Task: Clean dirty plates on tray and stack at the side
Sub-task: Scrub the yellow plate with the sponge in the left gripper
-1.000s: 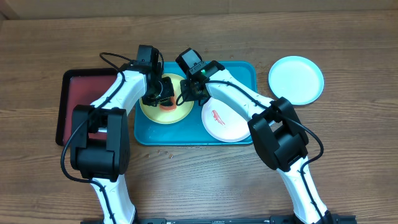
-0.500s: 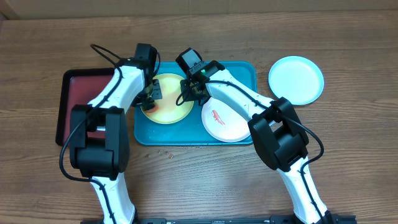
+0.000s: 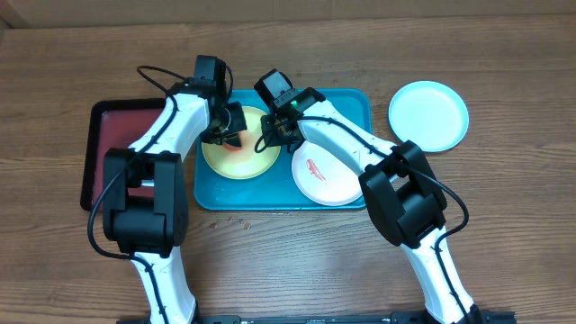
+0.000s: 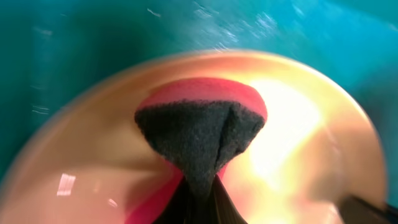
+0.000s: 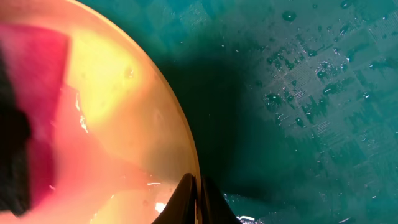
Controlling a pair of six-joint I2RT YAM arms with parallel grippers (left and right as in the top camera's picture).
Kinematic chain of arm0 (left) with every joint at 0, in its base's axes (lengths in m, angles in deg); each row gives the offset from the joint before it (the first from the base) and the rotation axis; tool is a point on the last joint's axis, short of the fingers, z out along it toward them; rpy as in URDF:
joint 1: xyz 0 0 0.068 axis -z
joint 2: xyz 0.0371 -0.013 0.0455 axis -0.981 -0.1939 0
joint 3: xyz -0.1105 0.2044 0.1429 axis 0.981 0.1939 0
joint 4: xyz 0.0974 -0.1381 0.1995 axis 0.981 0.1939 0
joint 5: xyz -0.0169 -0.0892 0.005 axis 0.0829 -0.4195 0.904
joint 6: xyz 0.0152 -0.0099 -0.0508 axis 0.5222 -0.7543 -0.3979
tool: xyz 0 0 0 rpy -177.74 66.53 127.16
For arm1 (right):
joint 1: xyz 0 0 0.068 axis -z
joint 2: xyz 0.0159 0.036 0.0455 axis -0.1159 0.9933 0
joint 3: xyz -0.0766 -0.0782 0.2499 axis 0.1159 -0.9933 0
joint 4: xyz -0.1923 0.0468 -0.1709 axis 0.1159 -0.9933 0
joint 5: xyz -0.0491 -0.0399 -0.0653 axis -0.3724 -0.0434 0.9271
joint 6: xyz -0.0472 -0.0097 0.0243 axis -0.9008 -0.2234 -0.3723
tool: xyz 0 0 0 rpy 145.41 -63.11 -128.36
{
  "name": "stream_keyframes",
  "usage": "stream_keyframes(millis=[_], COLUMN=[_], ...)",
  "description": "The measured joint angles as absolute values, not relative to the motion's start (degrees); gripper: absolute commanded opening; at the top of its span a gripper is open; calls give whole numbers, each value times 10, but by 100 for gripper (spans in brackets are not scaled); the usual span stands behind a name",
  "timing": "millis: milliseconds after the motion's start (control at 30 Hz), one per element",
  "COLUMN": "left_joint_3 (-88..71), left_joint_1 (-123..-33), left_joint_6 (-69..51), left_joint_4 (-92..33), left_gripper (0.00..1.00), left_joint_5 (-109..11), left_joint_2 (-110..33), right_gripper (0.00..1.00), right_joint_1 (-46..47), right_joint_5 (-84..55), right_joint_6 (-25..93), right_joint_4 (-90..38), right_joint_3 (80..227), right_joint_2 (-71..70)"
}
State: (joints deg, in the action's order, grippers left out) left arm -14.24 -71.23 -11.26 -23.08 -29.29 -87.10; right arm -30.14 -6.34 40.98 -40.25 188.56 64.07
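Dark red tray (image 3: 112, 153) sits far left on the counter (image 3: 504, 225). My left tool (image 3: 232, 128) is clamped on a red-and-black sponge (image 4: 199, 124), which rests on the yellow-green plate (image 3: 247, 164) in the turquoise tray (image 3: 346, 103). My right tool (image 3: 270, 137) pinches that plate's right rim. White plate (image 3: 326, 171), red smear, just beside it in the tray. Light blue plate (image 3: 428, 115) on the counter, far right.

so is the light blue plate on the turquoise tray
No, the light blue plate lies on the wooden table right of the tray, apart from it.
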Motion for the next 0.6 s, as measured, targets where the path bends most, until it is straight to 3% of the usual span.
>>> stream_keyframes(millis=[300,600], left_joint_3=[-149,-152], left_joint_1=[-680,-679], left_joint_6=[-76,-70], left_joint_4=[-124,-64], left_gripper=[4,5], left_joint_5=[-310,-132], left_joint_2=[-871,-871], right_gripper=[4,4], right_joint_1=[-301,-301], right_joint_5=[-63,-63], right_joint_6=[410,410], right_joint_4=[-403,-405], right_joint_3=[1886,1886], right_joint_2=[641,641])
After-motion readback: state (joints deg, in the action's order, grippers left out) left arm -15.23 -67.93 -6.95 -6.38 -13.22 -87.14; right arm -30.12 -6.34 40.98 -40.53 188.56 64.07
